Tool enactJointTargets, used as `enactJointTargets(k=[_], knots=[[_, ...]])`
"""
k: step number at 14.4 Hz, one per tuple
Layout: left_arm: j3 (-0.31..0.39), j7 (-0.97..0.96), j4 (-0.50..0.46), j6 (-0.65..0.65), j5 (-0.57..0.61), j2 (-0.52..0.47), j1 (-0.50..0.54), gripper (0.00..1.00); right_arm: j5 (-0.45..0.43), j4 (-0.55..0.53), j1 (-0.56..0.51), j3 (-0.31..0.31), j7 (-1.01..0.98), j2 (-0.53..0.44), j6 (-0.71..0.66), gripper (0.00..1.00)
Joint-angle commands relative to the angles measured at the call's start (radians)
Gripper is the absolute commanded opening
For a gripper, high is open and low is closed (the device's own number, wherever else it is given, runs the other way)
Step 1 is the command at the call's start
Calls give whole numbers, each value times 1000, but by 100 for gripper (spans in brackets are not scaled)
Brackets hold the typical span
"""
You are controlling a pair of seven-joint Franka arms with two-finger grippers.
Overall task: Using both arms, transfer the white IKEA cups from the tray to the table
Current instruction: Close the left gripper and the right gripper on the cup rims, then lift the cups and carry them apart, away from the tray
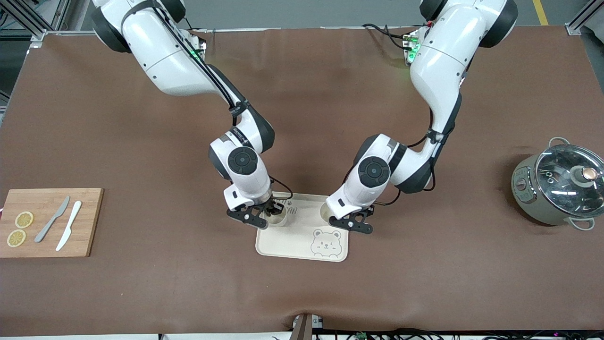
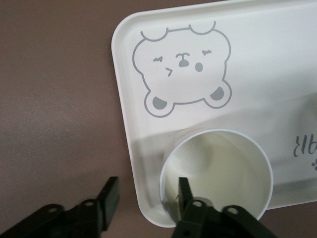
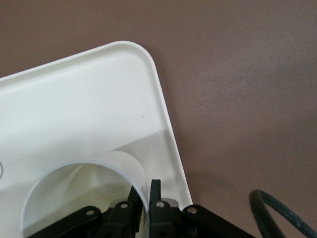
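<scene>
On the tray (image 1: pixel 302 245), both grippers half hide two cups.

Bear-printed tray (image 1: pixel 302 245): lying mid-table (image 1: pixel 302 94), in the part nearer the front camera.

Wooden cutting board (image 1: pixel 89 222): sitting at the right arm's end of the table, carrying two lemon slices (image 1: pixel 20 228), a grey knife (image 1: pixel 52 219) and a white knife (image 1: pixel 69 225) lying side by side.

Grey-green pot (image 1: pixel 554 189): standing at the left arm's end, wearing a glass lid (image 1: pixel 568 174).
</scene>
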Motion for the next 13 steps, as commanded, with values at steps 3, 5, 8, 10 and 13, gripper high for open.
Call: enactJointTargets(k=[3, 5, 8, 10, 13], knots=[[3, -9, 25, 7, 16, 17, -2, 0, -24, 31, 12, -7, 24, 17, -5, 0], [3, -21, 23, 7, 18, 11, -6, 0, -18, 33, 8, -6, 19, 7, -14, 0], [4, -53, 17, -19, 25, -31, -8, 0, -14, 33, 0, -4, 13, -11, -20, 0], [7, -56, 17, -134, 27, -72, -5, 0, -14, 25, -17, 0, -5, -46, -72, 0], [4, -55, 13, -220, 80, -114, 15, 0, -12, -4, -58, 6, -88, -100, -147, 0]])
